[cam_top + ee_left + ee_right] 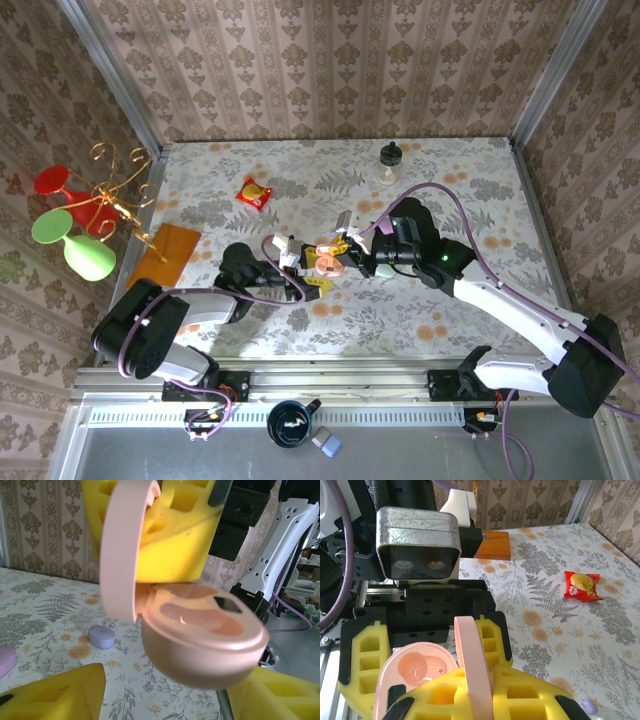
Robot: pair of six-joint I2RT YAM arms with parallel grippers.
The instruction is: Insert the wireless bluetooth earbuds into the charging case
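**Arms meet tip to tip**

Left arm (pixel 190 310) lies low, reaching forward-right. The left gripper (pixel 308 268) has its fingers spread apart. Right arm (pixel 520 305) reaches forward-left. The right gripper (pixel 345 252) is clamped on the pink charging case (pixel 327 263) lid.

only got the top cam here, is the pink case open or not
observer: open. on the left wrist camera the lid stands swung up off the pink case.
operator: anything in it
observer: no, from that camera both hollows look empty.
operator: who's got hold of it
observer: the right gripper is shut on the lid, which shows edge-on between its yellow fingers in the right wrist camera.
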